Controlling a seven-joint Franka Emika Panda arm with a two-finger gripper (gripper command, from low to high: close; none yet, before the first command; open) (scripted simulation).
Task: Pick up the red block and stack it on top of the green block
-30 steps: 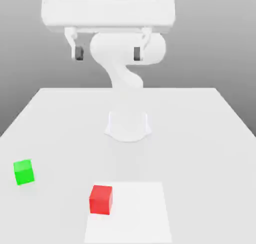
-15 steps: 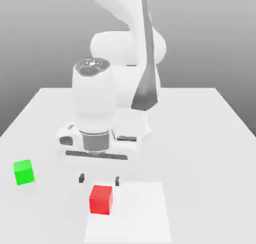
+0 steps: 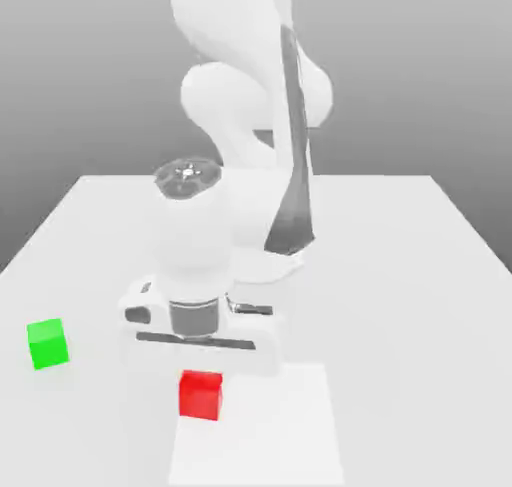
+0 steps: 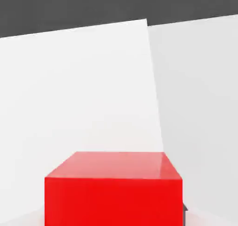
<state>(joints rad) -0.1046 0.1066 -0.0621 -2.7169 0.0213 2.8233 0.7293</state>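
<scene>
Gripping red block (image 3: 201,397), gripper (image 3: 201,360) shut on it, solid bright red, boxy, flat-sided w/ paler top

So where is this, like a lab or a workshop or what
Most likely a simulated robotics lab scene rather than a real room: a white robot arm over a plain pale tabletop, with bright red and green blocks.

You have bare tabletop (image 3: 400,305) along the scene's right, and a bare stretch between the green block (image 3: 48,344) at the far left and the white square (image 3: 270,435) near the middle. The robot's arm (image 3: 195,235) stands over the middle, blocking the way across behind the red block (image 3: 201,396).
</scene>
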